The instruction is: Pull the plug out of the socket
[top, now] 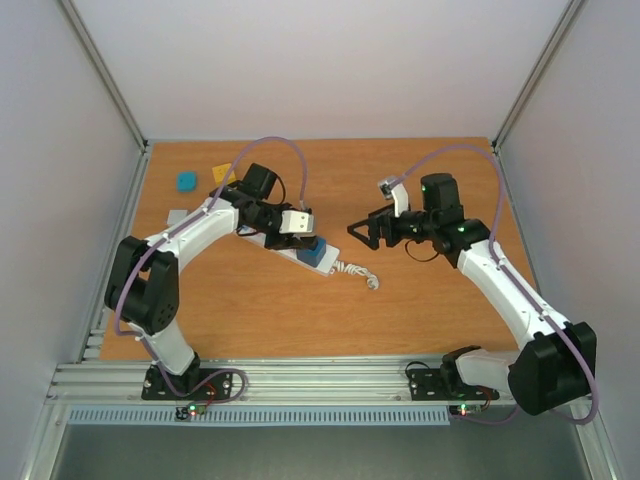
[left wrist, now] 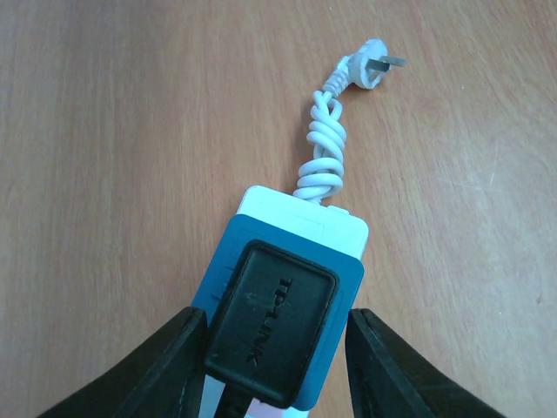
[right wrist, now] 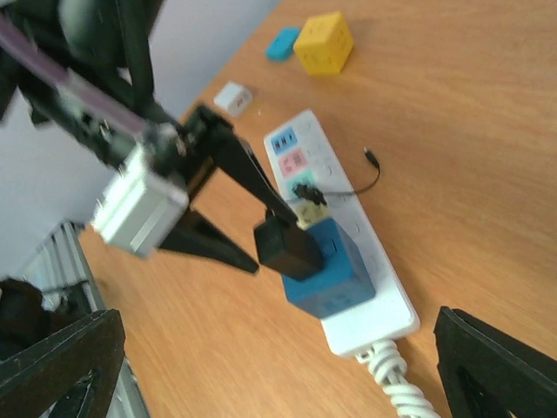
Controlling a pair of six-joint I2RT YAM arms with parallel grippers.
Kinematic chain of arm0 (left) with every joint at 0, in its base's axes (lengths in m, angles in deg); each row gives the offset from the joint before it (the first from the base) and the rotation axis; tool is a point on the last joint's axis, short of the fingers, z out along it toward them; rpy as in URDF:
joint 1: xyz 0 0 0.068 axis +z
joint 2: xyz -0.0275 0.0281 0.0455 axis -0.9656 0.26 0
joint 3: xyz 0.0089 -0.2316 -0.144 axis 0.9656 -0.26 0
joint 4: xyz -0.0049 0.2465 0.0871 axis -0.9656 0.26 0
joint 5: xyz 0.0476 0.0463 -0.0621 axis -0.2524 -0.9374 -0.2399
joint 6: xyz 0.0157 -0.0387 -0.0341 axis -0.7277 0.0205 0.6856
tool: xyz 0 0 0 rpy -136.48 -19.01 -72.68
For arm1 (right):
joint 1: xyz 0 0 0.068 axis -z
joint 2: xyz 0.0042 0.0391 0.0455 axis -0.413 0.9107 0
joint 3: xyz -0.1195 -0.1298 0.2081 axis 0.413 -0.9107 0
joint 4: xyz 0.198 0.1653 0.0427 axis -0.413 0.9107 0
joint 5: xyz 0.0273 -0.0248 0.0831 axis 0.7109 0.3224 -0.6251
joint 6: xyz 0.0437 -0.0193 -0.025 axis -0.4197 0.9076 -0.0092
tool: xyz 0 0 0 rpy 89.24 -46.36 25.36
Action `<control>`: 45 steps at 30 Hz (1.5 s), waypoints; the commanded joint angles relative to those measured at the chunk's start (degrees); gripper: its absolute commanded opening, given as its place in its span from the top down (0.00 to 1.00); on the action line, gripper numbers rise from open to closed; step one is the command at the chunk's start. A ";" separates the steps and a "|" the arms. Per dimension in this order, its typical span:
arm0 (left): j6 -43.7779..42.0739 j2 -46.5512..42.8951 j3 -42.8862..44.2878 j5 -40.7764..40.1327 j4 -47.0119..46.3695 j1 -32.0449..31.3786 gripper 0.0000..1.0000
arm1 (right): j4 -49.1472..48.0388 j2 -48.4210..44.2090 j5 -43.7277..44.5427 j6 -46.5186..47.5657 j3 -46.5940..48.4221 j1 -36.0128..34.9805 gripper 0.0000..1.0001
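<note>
Left of centre, flat on the table [top: 420,300]: the socket [right wrist: 326,152], long and white, with the plug [left wrist: 271,331], a black boxy adapter, seated in a blue block [right wrist: 339,279] near the cord end. Probably rigid and light, with smooth hard sides, so likely to slip unless pinched squarely on its two flat flanks; possibly seated tight enough to drag the light strip up with it. Flanked closely on both sides by the left gripper [left wrist: 277,322], fingers [left wrist: 165,374] narrowly apart; cannot tell whether pressing yet. Further right, the coiled white cord [left wrist: 322,148]. Well apart to the right, hovering with fingers spread wide and holding nothing: the right gripper [top: 365,232].
</note>
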 commanded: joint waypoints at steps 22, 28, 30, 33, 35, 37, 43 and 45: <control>4.55 4.71 9.23 5.09 9.09 -0.25 0.79 | -11.65 5.32 -4.55 25.13 -14.03 -1.47 0.09; 6.33 2.97 6.76 5.70 9.33 -0.34 0.80 | -14.54 8.16 -5.55 27.73 -14.69 -4.41 0.08; 7.15 2.06 5.62 5.65 9.35 -0.38 0.80 | -17.04 8.73 -6.02 28.21 -15.78 -5.57 0.08; 7.95 0.24 3.20 5.50 8.50 -0.35 0.80 | -20.66 9.99 -5.19 29.02 -16.77 -7.48 0.07; 8.21 -0.85 1.52 5.66 7.52 -0.43 0.80 | -22.92 11.63 -4.84 29.44 -16.85 -8.49 0.07; 8.06 -1.17 0.80 6.03 7.60 -0.56 0.81 | -25.44 13.39 -3.42 30.18 -16.45 -9.70 0.06; 7.99 -1.94 -0.58 5.90 7.75 -1.44 0.81 | -31.03 17.77 -1.09 30.75 -15.74 -12.10 0.02; 8.29 -2.62 -1.62 5.72 6.91 -1.73 0.79 | -32.67 18.72 -0.56 30.76 -15.81 -12.92 0.01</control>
